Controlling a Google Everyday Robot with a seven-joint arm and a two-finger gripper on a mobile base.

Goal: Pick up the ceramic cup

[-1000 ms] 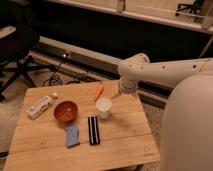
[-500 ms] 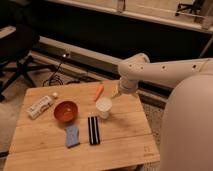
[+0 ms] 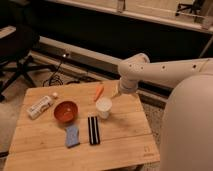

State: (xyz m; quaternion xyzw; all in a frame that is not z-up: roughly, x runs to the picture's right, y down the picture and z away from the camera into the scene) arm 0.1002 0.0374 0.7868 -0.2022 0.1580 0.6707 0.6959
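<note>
The ceramic cup is a small plain white round cup standing upright near the middle of the wooden table. My gripper is at the end of the white arm, above the table's far edge, just right of and behind the cup. It is apart from the cup. The arm reaches in from the right.
A reddish-orange bowl stands left of the cup. A carrot lies behind the cup. A white bottle lies at the left. A blue sponge and a black striped bar lie in front. An office chair stands at left.
</note>
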